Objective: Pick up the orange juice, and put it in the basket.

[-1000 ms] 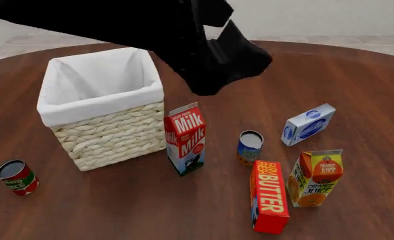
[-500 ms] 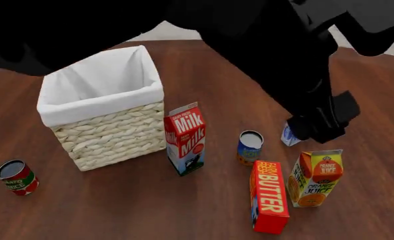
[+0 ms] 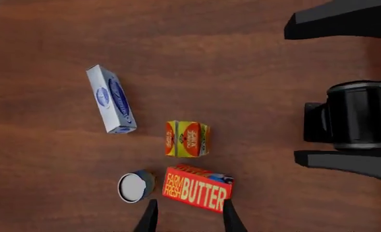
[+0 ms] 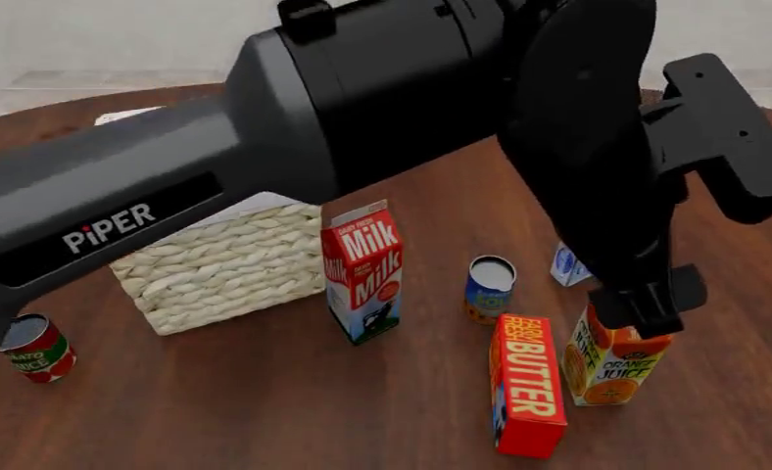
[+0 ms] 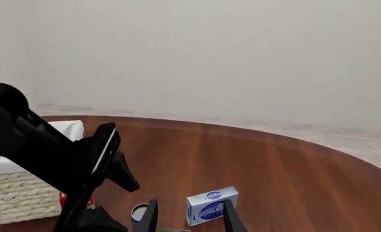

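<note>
Left wrist view: the orange juice [image 3: 187, 138] stands upright near the middle of the view, just beside the butter box [image 3: 197, 187]. The left claw [image 3: 189, 220] hangs above, fingers wide apart and holding nothing.

Judgement: the claw should be centred over the carton's ridge, pads facing its flat sides, then lowered straight, clear of the butter.

The right claw [image 5: 189, 217] is likewise parted and empty.

The basket [image 4: 217, 264] sits toward the left edge; the arm hides its inside, so its contents cannot be told.
</note>
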### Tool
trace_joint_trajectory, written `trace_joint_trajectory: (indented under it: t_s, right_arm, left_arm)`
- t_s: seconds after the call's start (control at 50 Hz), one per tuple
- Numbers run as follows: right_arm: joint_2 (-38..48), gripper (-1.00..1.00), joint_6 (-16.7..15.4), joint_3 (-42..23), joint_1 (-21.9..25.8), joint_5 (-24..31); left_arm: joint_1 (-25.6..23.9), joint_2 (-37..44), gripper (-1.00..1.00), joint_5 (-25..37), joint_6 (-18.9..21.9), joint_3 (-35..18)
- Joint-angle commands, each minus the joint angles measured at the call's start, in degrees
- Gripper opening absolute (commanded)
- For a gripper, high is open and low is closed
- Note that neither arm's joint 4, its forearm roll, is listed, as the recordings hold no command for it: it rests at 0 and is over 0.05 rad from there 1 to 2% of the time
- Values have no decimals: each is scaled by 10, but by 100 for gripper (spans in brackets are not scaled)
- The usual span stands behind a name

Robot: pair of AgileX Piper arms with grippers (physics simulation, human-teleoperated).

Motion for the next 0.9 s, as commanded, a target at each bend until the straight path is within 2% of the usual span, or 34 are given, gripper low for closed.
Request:
trace_joint_trajectory:
  t_s: [0.02, 0.1, 0.16, 0.22, 0.28, 0.34, 0.4, 0.42, 0.46, 0.54, 0.58, 0.66, 0.74, 0.84, 0.9]
  right_arm:
    - [0, 100, 1, 74, 2, -74]
    - [0, 100, 1, 100, 7, -97]
    - [0, 100, 2, 102, 10, -98]
    - [0, 100, 1, 100, 11, -97]
    - [0, 100, 1, 103, 13, -99]
    - [0, 100, 2, 106, 14, -102]
    - [0, 100, 3, 107, 16, -103]
    - [0, 100, 3, 107, 16, -103]
    - [0, 100, 4, 107, 18, -103]
    - [0, 100, 5, 110, 19, -105]
    - [0, 100, 6, 111, 19, -106]
    - [0, 100, 4, 114, 23, -108]
    - [0, 100, 1, 119, 26, -111]
    - [0, 100, 0, 125, 31, -115]
    - [0, 100, 1, 129, 33, -118]
  left_arm:
    - [10, 46, 100, 25, 25, -33]
    - [23, 66, 100, 40, 38, -69]
    - [35, 66, 100, 39, 72, -47]
    - [35, 68, 100, 42, 72, -53]
    - [43, 85, 100, 57, 69, -100]
    - [50, 95, 100, 63, 74, -122]
    - [59, 98, 100, 54, 87, -121]
    - [66, 105, 100, 53, 83, -137]
    - [66, 94, 100, 23, 103, -111]
    - [67, 109, 100, 23, 84, -145]
    - [79, 111, 100, 7, 96, -139]
    - [76, 126, 100, 10, 83, -171]
    - [68, 124, 100, -4, 89, -162]
    - [67, 137, 100, -12, 77, -183]
    - [61, 136, 100, -23, 71, -168]
